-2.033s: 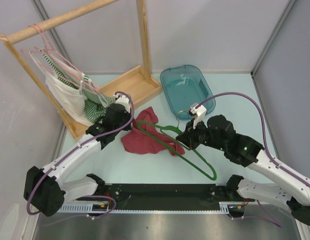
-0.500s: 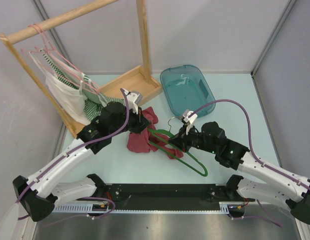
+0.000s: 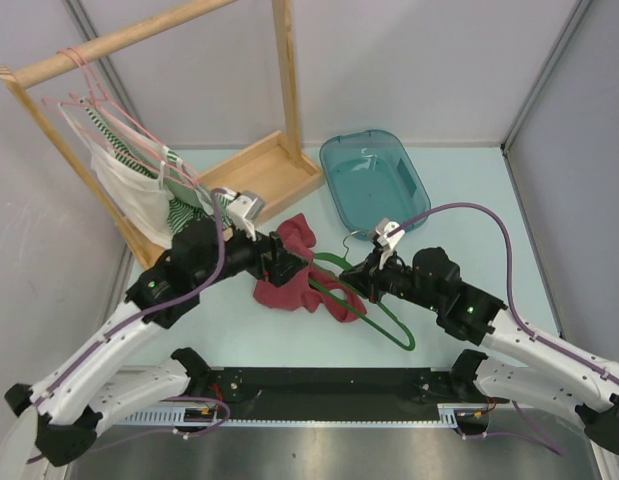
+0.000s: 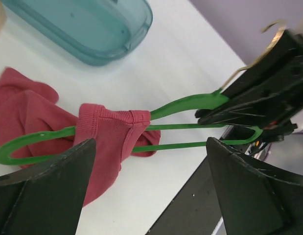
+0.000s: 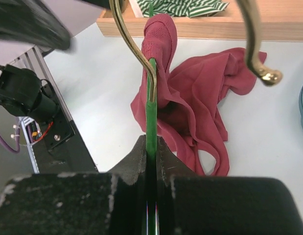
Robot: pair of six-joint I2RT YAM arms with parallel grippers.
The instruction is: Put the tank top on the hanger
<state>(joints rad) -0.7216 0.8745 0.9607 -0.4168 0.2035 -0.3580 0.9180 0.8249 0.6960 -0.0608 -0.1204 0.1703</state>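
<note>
the tank top [image 3: 282, 291] lies bunched on the middle of the desk [image 3: 469, 200], slightly left of centre. only one narrow ribbed part of it is over the hanger [image 3: 390, 326]. in the left wrist view that loop of red fabric wraps one end of the green frame, while the rest trails down onto the surface. so i judge the task as barely begun: one shoulder is threaded, and the other arm of the hanger is bare. the second strap has yet to be found in the heap and drawn over it.

the right gripper [image 3: 357, 278] is clamped on the green neck just under the metal hook, holding the hanger tilted over the desk. the left gripper [image 3: 281, 260] sits just beside the threaded end with its fingers spread wide and nothing between them.

plain grey panels [image 3: 419, 60] wall in the space on the far, left and right sides. the desk is pale and smooth. a wooden rack [image 3: 149, 30] stands at the far left, carrying pink hangers [image 3: 99, 100] with a white garment [image 3: 129, 195] and a striped one [image 3: 184, 210]. a teal tub [image 3: 369, 180] rests at the far centre.
</note>
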